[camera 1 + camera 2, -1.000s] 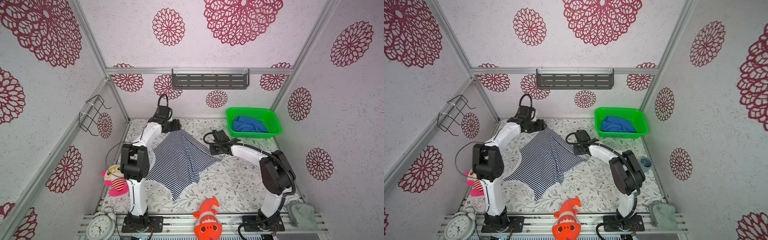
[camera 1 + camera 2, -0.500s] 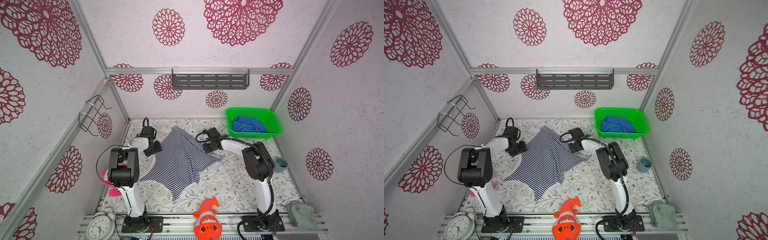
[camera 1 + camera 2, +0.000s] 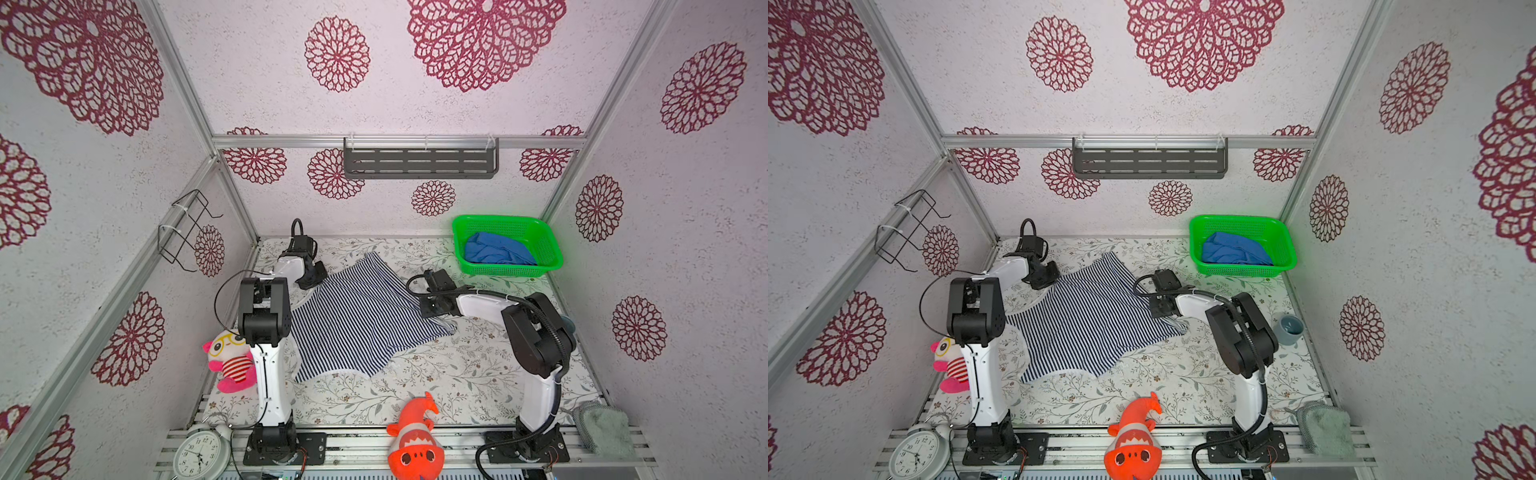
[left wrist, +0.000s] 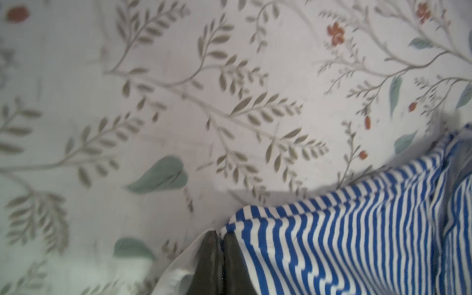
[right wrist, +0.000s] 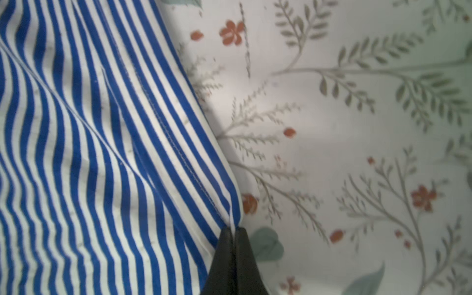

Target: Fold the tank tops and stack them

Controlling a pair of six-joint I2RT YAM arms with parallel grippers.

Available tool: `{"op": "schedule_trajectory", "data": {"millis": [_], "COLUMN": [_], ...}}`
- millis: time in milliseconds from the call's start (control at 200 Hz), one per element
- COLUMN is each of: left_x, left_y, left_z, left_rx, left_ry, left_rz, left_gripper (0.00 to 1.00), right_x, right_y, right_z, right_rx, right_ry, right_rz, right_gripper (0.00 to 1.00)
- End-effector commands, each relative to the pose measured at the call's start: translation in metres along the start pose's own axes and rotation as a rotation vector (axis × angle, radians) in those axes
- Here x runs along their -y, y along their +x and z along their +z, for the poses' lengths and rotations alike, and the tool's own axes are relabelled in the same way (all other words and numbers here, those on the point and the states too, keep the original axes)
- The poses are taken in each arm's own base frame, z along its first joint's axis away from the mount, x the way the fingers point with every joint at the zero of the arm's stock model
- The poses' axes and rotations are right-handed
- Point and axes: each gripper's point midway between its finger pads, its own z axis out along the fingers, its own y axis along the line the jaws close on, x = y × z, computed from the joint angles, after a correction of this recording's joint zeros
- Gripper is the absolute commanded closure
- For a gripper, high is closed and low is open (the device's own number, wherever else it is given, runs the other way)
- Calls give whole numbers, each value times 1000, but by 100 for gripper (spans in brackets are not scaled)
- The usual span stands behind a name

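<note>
The striped tank top (image 3: 357, 320) (image 3: 1088, 320) lies spread on the floral table in both top views. My left gripper (image 3: 313, 278) (image 4: 221, 233) is shut on its far left edge; the black fingertips (image 4: 212, 255) pinch the cloth (image 4: 357, 229). On the right, my right gripper (image 3: 430, 309) (image 5: 234, 229) is shut on the striped cloth (image 5: 89, 153), with the edge pinched between the tips. The plain blue tank top (image 3: 496, 249) (image 3: 1235, 249) lies crumpled in the green basket (image 3: 552, 257) at the back right.
A red fish toy (image 3: 411, 436) and a clock (image 3: 201, 455) sit at the front rail, with a pink plush (image 3: 228, 361) by the left arm's base. A grey-green towel (image 3: 602, 428) lies front right and a blue cup (image 3: 1289, 328) stands behind the right arm.
Both grippers have closed on the striped tank top's edges. The left arm moved nearer and leftward to the far left edge; the right gripper shifted nearer and rightward along its edge.
</note>
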Motion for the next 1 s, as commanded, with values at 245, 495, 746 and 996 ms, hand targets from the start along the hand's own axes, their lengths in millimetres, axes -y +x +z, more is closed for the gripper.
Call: {"op": "schedule_trajectory", "data": {"millis": [245,495,746,996], "left_x": [40,37,43,66], "left_y": [-43,-47,-7,79], "left_z": [34,-9,-66,-64], "left_rx": [-48,-5,34,-99], "left_ry": [66,36,109,150], "left_rz": [108,188,125,142], "left_gripper": [99,22,24,29], "right_x": [-2,11,-70,-77], "right_y": [76,24,21,41], "right_z": [-48,-100,-78,-48], "right_rx": [-72,16,-36,-113], "right_ry": [39,177,-36,-19], "right_rz": [258,42,-65,-58], "right_gripper": [60,49,60,62]}}
